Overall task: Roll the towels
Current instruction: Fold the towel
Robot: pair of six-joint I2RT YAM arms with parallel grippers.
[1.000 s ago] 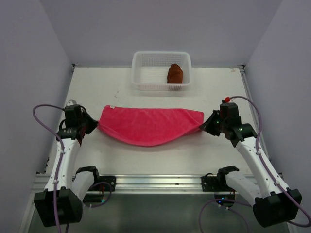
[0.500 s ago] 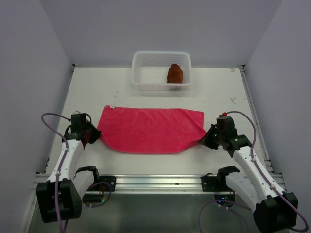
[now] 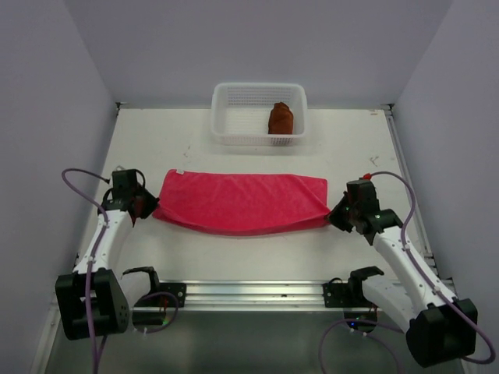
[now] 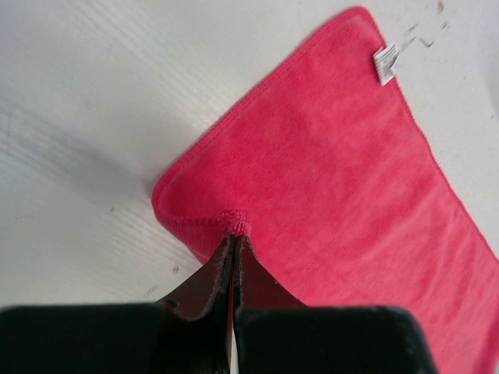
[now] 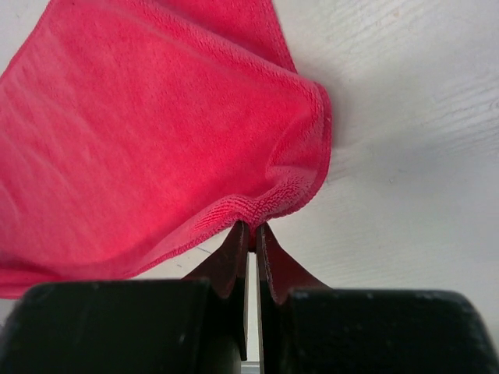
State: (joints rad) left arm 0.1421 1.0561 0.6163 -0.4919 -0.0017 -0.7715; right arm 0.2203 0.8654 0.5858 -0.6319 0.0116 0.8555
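1. Bright pink cloth towel (image 3: pixel 242 204) lies spread across the frame's centre.
2. Left gripper (image 3: pixel 148 207) pinches its left corner, and right gripper (image 3: pixel 333 215) pinches its right corner.
3. Rolled rust-brown cloth towel (image 3: pixel 281 118) sits in white mesh basket (image 3: pixel 234 101), top centre.

The bench (image 3: pixel 234 261) is lit brightly and evenly from overhead — only soft, narrow shadows are cast beneath the lifted edges of the pink towel (image 3: pixel 242 202) — and in both wrist views the weave is rendered sharp while the dark jaws at the bottom are left blurred.
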